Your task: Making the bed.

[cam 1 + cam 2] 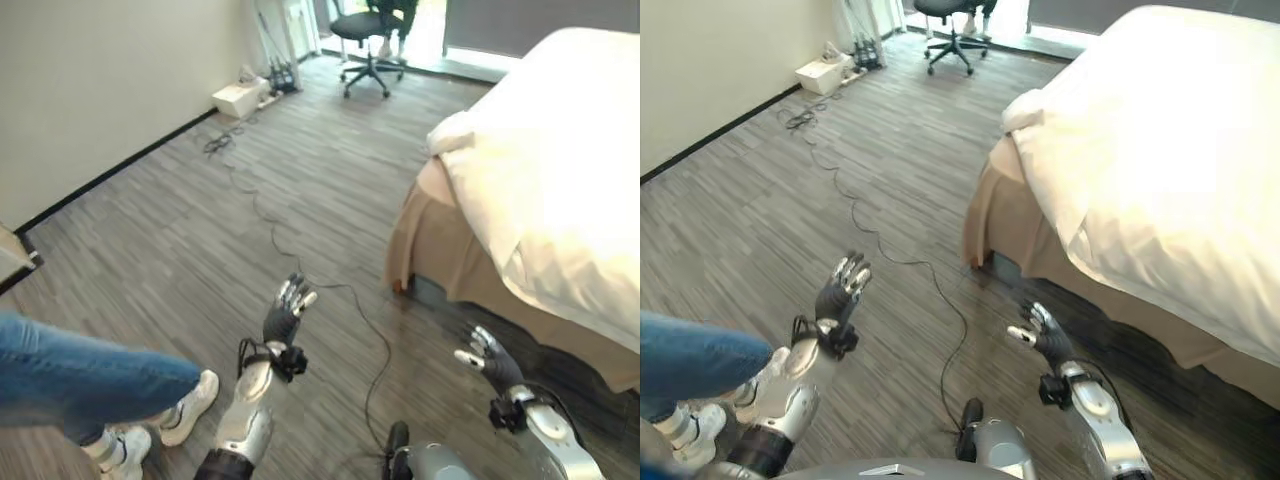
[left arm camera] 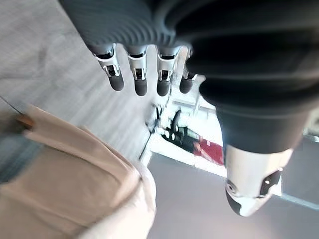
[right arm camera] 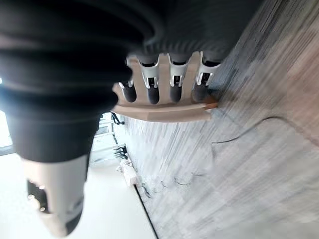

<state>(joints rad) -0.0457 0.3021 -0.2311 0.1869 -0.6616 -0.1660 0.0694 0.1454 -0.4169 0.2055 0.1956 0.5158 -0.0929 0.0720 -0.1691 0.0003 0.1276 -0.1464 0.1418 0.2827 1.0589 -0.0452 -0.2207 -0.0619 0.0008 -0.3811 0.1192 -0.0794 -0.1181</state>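
Observation:
The bed stands at the right, covered by a white duvet [image 1: 560, 170] that hangs over a tan bed skirt [image 1: 440, 240]. A white fold of the duvet pokes out at the near corner. My left hand [image 1: 284, 312] is raised over the wood floor, fingers straight, well left of the bed. My right hand [image 1: 492, 360] hovers near the bed's lower edge with relaxed fingers, touching nothing. In the left wrist view the fingers [image 2: 140, 79] point toward the tan skirt [image 2: 65, 184]. The right wrist view shows its fingers [image 3: 173, 84] straight, holding nothing.
A person's jeans leg [image 1: 80, 385] and white shoe [image 1: 188, 405] are at the lower left. A thin black cable [image 1: 340, 290] runs across the floor to the wall. An office chair [image 1: 368, 35] and a white box [image 1: 238, 98] stand at the far end.

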